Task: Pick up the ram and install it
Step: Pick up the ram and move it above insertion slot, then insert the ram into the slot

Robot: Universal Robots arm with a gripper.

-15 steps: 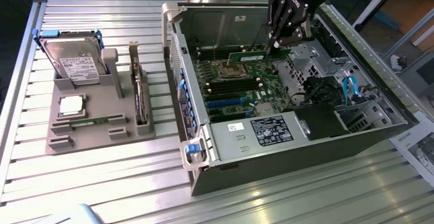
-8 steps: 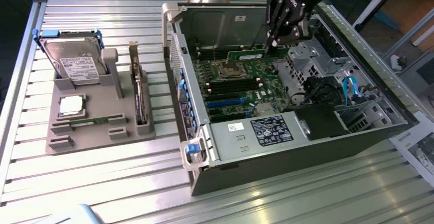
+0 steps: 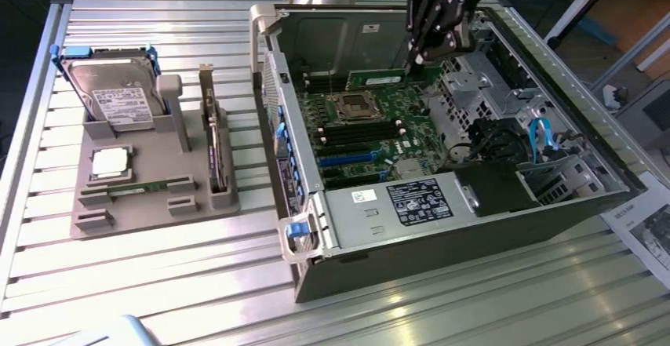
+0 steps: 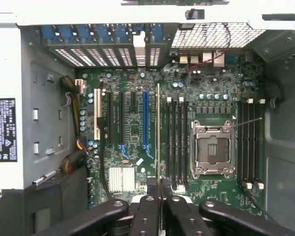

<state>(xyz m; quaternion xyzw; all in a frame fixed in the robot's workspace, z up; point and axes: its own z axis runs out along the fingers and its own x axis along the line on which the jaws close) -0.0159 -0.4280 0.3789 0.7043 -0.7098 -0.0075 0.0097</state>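
Jaws: closed on the ram (image 4: 159, 137); the gripper (image 4: 159, 191) holds it edge-on around its middle.
Ram position: inside the open case (image 3: 346, 36), over the motherboard, just beside the empty memory slots (image 4: 177, 142) next to the processor socket (image 4: 212, 150).
Done: pick-up, carry to the case.
Left: seating; the ram appears not yet pressed into any slot.

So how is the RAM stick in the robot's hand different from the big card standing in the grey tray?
The RAM stick is gripped by the hand over the motherboard; the expansion card sits in the grey tray beside the case. The RAM stick is short and narrow; the expansion card is bigger, with a metal bracket. Both are thin boards on edge.
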